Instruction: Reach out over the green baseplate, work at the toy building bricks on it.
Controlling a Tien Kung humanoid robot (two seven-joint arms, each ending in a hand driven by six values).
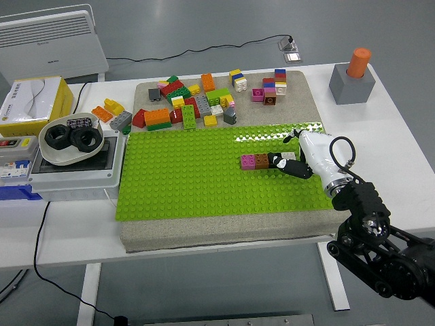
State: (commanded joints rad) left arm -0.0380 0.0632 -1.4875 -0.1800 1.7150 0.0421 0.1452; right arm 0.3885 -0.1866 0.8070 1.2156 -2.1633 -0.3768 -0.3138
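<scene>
The green baseplate [197,170] lies on a grey mat in the middle of the table. On its right part stands a short row of bricks: pink [248,161], brown [261,160], black [272,159] and white [289,155]. My right hand [291,161], white with black tips, comes in from the lower right and lies over the row's right end, raised above the black and white bricks. It does not grip them. A pile of loose coloured bricks [194,102] lies on the mat behind the plate.
At the left stand a grey electrical box [68,170], a white bowl of black rings [71,139] and a yellow carton [30,102]. A grey block with an orange peg [353,78] stands at the back right. A white heater [51,44] is behind the table.
</scene>
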